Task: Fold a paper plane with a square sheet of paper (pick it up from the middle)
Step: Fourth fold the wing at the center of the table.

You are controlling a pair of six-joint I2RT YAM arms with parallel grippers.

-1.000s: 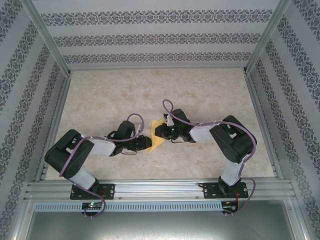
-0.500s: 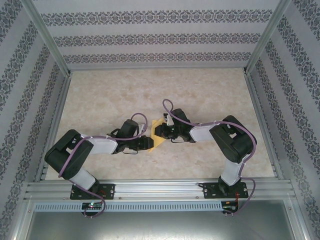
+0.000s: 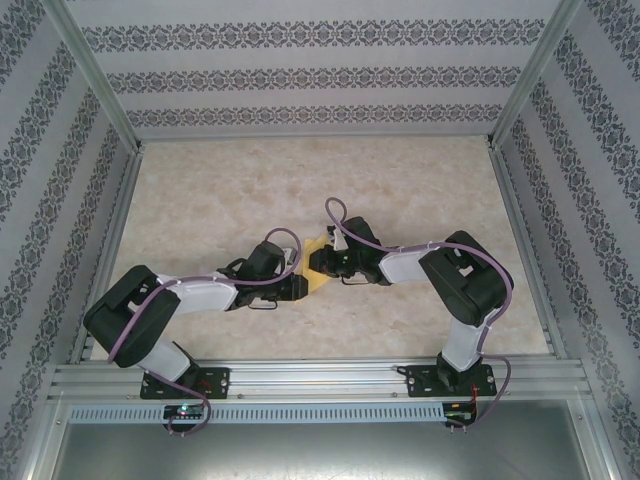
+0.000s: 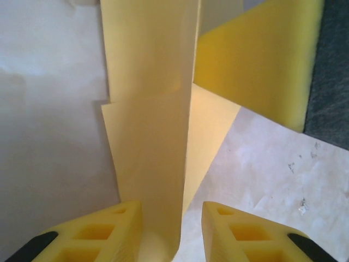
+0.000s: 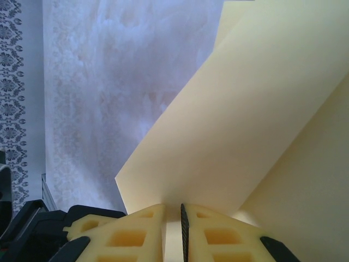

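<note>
Yellow-orange paper is being worked between the two arms near the middle of the marbled table (image 3: 400, 190). On the left, the left gripper (image 3: 298, 287) is turning while its fingertips keep their place, and its jaws are easing apart. In the left wrist view its fingers (image 4: 109, 234) are standing off a folded flap of the square sheet of paper (image 4: 150, 136). The flap is rising loosely between them, lying against one finger and clear of the other, so nothing is being clamped there. Between the grippers, less of the sheet is showing from above than before, as the left arm is now covering more of it. On the right, the right gripper (image 5: 173, 210) is keeping its place, its jaws slightly open around an edge of the sheet. The left side is probably letting go to take a fresh hold or press a crease, leaving the right to guide the fold alone, and the freed flap may spring open.
</note>
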